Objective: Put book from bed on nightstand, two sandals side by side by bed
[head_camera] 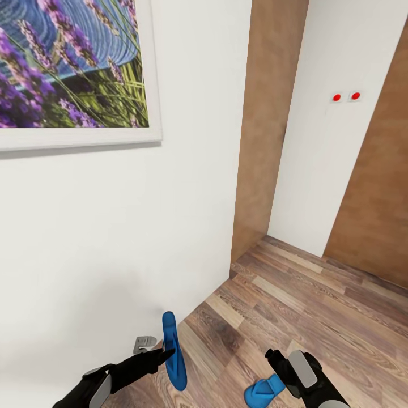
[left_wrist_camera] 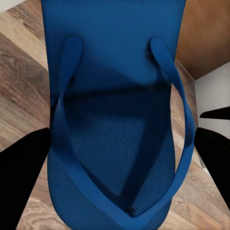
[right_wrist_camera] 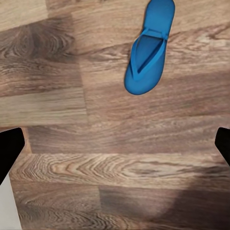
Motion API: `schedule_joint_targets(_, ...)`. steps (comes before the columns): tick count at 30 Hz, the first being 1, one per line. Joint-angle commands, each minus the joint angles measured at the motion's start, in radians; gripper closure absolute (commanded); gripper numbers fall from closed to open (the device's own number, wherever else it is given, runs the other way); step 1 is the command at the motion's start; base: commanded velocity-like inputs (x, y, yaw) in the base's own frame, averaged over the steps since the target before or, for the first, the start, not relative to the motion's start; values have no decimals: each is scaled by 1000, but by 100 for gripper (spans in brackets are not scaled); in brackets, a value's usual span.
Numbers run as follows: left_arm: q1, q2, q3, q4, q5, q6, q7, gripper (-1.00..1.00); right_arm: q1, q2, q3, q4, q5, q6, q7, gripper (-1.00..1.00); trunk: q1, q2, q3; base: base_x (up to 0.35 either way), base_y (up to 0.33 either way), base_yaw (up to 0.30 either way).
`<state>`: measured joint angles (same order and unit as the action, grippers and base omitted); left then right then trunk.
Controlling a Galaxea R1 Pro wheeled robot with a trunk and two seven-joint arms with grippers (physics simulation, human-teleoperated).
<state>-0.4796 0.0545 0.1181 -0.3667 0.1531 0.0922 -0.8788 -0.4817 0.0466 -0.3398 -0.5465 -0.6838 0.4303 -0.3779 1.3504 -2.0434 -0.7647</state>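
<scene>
The left gripper [head_camera: 164,356] has its fingers closed on one blue sandal [head_camera: 174,351], held on edge. The right gripper [head_camera: 272,358] hangs spread and empty above the other sandal [head_camera: 263,392], flat on the plank floor [head_camera: 317,317]. Beyond, a lavender painting [head_camera: 73,68] hangs on the white wall [head_camera: 113,226].

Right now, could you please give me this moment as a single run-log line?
left gripper: shut on sandal, carried on edge | right gripper: open | second sandal: flat on wood floor | bed, book: unseen

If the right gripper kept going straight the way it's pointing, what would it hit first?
Probably the bare wood floor. The right gripper faces down at planks between its open fingers; the sandal lies off to one side, though depth is unclear.
</scene>
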Motion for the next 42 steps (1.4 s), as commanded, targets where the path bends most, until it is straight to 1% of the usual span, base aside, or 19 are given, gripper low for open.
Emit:
schedule_joint_targets(1,-1,0,3,0,6,10,-5,100,0,1,-4,-3,-10,2,-7,-100,4,-8,-4,0,0,0)
schedule_joint_targets(42,-1,-1,3,0,6,10,-5,100,0,1,-4,-3,-10,2,-7,-100,161,-295,-133,0,0,0)
